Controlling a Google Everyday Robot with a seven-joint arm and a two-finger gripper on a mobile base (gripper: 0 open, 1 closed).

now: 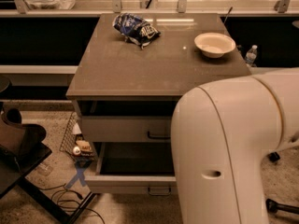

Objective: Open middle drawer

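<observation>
The middle drawer [126, 183] is grey-beige and stands pulled out from the cabinet [154, 69]. Its dark inside shows behind the flat front panel. Its small black bar handle [159, 189] sits at the panel's lower edge. The taller-looking drawer front [121, 129] above it has its own black handle [158, 135] and a dark gap over it. The lowest drawer is hidden under the open one. The gripper is out of view. The arm's big cream housing [233, 148] fills the lower right and covers the right part of both drawers.
A blue chip bag [135, 29] and a white bowl [214, 44] lie on the cabinet top. A water bottle [251, 55] stands behind on the right. A wire basket with small items [77, 141], cables [70, 199] and a dark stand [18, 148] are on the left floor.
</observation>
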